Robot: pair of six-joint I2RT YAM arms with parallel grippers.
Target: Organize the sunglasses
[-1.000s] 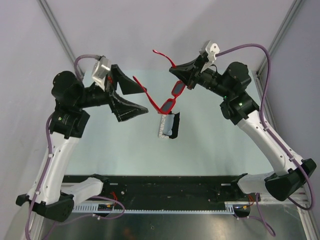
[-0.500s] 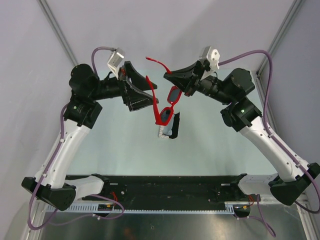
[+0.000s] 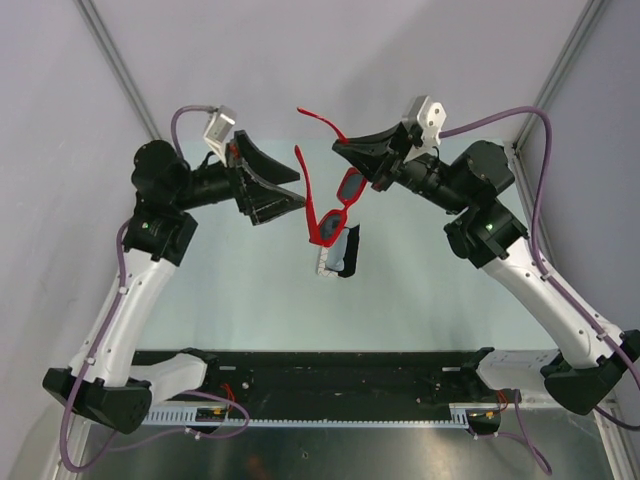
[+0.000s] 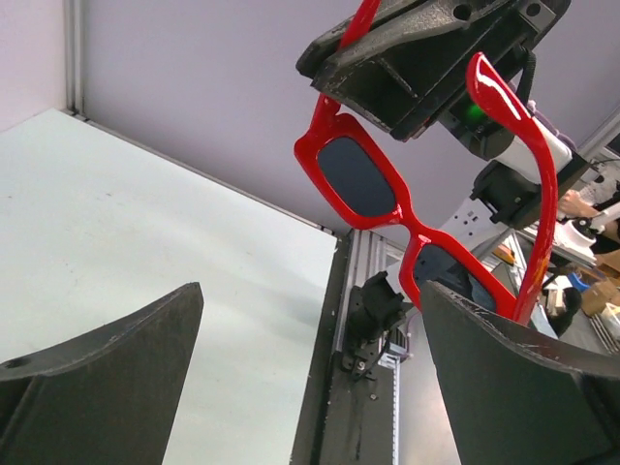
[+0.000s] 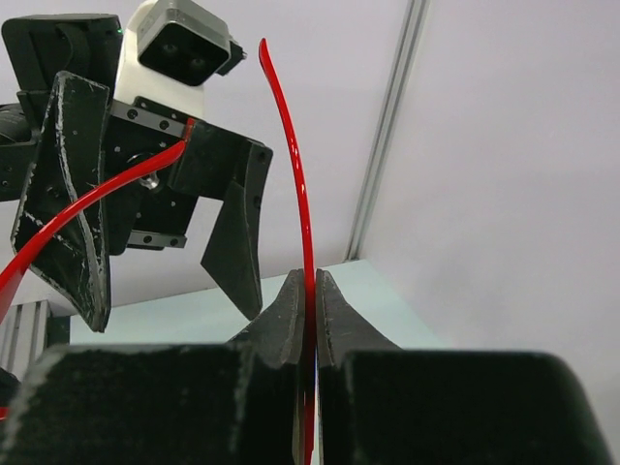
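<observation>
The red sunglasses point(image 3: 335, 210) hang in the air above the middle of the table. My right gripper point(image 3: 345, 152) is shut on one temple arm point(image 5: 295, 194), which runs up out of its pinched fingertips point(image 5: 308, 291). The dark lenses point(image 4: 358, 179) face the left wrist camera. My left gripper point(image 3: 300, 190) is open and level with the glasses. The free temple arm point(image 3: 303, 172) stands just beyond its fingertips and passes close by the right finger point(image 4: 504, 378); I cannot tell if it touches.
A white case point(image 3: 338, 252) with a dark lining lies open on the pale table point(image 3: 420, 290), right under the glasses. A black rail point(image 3: 330, 375) runs along the near edge between the arm bases. Grey walls and metal posts point(image 3: 120, 70) close in the back.
My left gripper has sunk slightly, turned and moved right, up to the free temple arm. The right gripper has carried the sunglasses slightly up. Both grips are unchanged.
</observation>
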